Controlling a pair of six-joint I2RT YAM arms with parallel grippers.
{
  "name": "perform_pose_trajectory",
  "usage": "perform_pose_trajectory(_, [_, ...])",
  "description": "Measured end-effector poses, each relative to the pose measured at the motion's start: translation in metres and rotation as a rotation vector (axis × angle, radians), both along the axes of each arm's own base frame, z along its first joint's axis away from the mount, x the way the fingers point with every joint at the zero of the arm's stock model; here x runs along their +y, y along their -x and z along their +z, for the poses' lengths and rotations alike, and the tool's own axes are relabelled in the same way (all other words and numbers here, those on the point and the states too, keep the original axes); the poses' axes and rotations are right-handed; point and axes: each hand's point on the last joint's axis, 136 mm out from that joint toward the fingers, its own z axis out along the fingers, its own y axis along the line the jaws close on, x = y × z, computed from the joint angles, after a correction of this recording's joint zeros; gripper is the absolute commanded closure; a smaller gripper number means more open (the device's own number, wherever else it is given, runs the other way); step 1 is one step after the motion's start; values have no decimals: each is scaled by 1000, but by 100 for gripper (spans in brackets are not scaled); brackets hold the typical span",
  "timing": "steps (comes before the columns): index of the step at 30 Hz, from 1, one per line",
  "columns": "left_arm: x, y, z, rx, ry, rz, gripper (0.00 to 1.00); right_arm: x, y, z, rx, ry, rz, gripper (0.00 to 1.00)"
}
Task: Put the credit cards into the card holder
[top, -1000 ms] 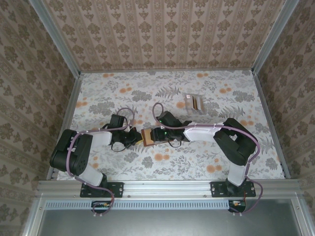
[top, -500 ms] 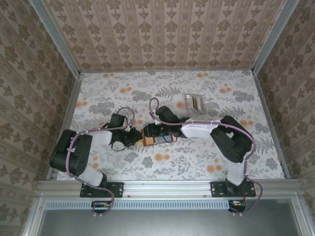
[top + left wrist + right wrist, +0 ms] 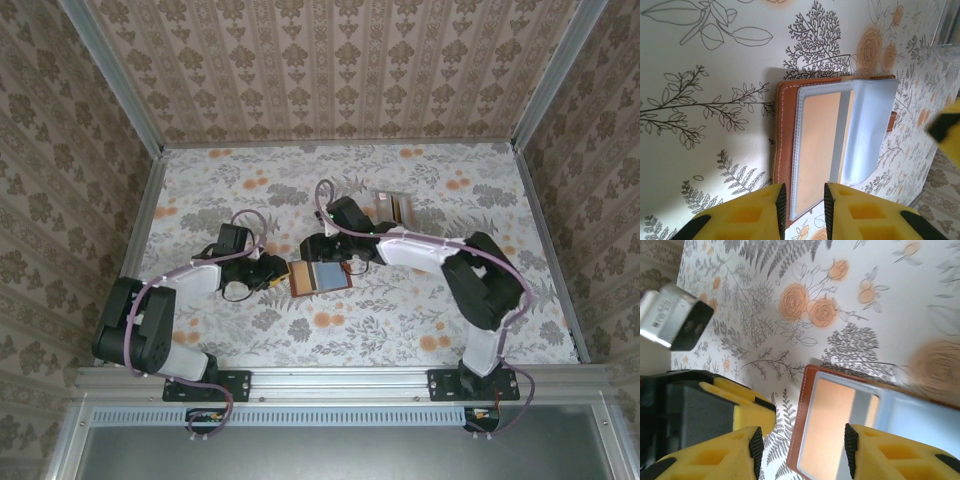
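Observation:
The card holder (image 3: 320, 277) lies opened flat on the table, brown leather (image 3: 785, 150) with pale clear sleeves. A tan card (image 3: 817, 150) shows under one sleeve. My left gripper (image 3: 279, 272) stands at the holder's left end. Its jaws (image 3: 803, 200) are a little apart over the holder's edge and do not pinch it. Just behind the holder hovers my right gripper (image 3: 322, 257), its jaws (image 3: 802, 445) half open above the stitched edge (image 3: 807, 405). More credit cards (image 3: 394, 207) stand in a clear plastic box at the back, partly behind the right arm.
The floral table (image 3: 230, 190) is bounded by metal rails (image 3: 145, 215) and patterned walls. The two grippers are close together over the holder; a left finger (image 3: 735, 405) shows in the right wrist view. Open table lies toward the front and the far left.
The holder now lies open and flat, where earlier it sat small between both grippers. My left jaws have parted. The right gripper has drawn back toward the rear.

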Motion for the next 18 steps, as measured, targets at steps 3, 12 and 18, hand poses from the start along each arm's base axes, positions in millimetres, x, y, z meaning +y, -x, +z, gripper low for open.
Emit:
perform_pose_trajectory(3, [2, 2, -1, 2, -17, -4, 68, -22, 10, 7, -7, 50, -40, 50])
perform_pose_trajectory(12, [-1, 0, 3, -20, -34, -32, 68, -60, 43, -39, 146, 231, -61, 48])
perform_pose_trajectory(18, [-4, 3, -1, -9, -41, -48, 68, -63, 46, -56, 187, 258, -59, 49])
